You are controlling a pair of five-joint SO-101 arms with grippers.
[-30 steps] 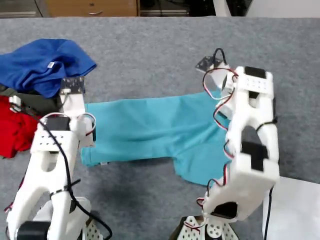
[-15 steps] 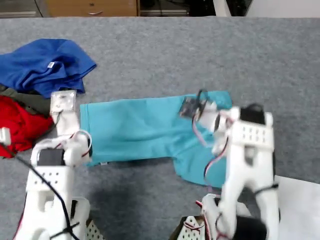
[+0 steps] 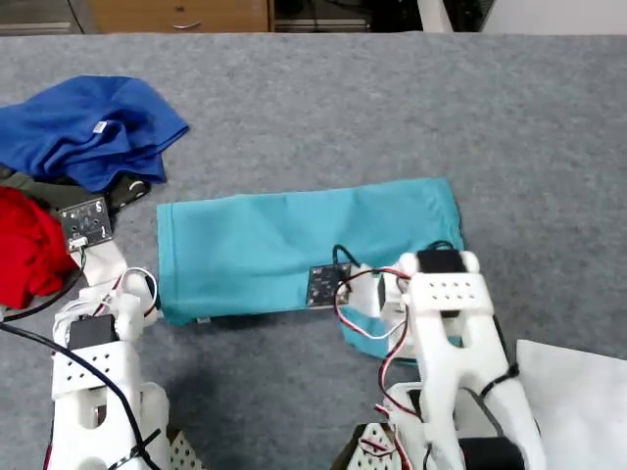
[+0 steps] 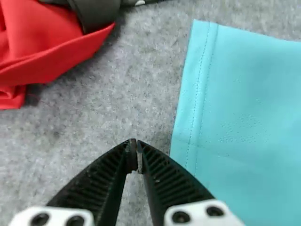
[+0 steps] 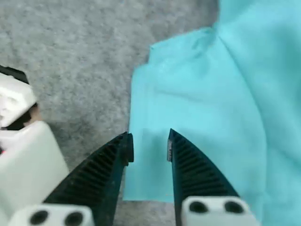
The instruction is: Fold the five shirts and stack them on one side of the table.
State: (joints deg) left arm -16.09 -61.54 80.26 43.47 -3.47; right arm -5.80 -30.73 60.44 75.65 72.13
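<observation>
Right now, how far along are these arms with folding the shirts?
Early on. Done: no shirt looks fully folded or stacked. In hand: the teal shirt lies flat, partly folded. The right gripper hangs open over its edge, and the left gripper is shut above the table beside the shirt. Left: the blue shirt, red shirt and a dark garment lie crumpled in a heap.

You have: a grey felt table (image 3: 294,108); a white sheet (image 3: 578,392), perhaps paper, at its near right corner; a wooden drawer unit (image 3: 181,15) beyond the far edge.
</observation>
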